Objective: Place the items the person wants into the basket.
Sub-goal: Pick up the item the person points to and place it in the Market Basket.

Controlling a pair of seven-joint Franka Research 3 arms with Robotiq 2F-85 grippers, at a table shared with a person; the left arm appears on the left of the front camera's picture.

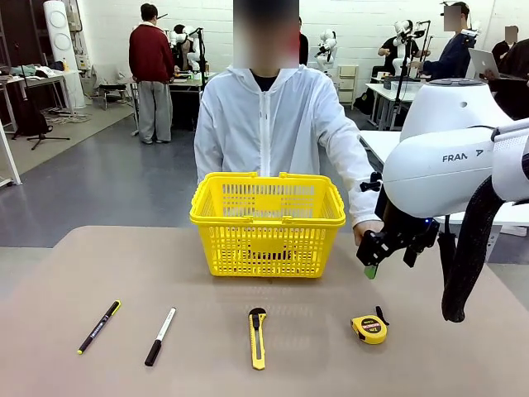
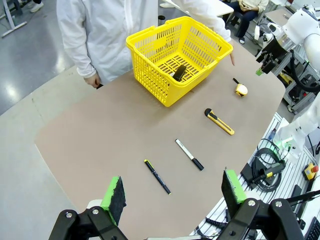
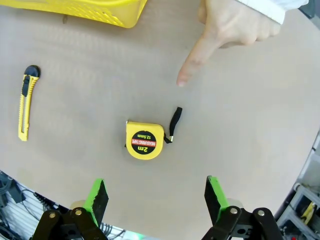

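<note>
Bare table (image 3: 250, 145) around tape measure (image 3: 145, 140) — person's hand (image 3: 234, 26) just beyond.

Utility knife (image 1: 258, 337) – black pen (image 1: 99, 327) – on table (image 1: 83, 273)

Bright, even overhead room light; pictures mostly crisp.
The beige surface (image 1: 124, 265) is lit flat, with only soft, short shadows under the yellow basket (image 1: 267, 248) and beside the tape measure (image 3: 145, 141). A pale sheen lies on the grey floor (image 2: 12, 95) in the left wrist view. Both wrist views bend at their edges, curving the surface's rim. The front view's far background stays fairly sharp.
</note>
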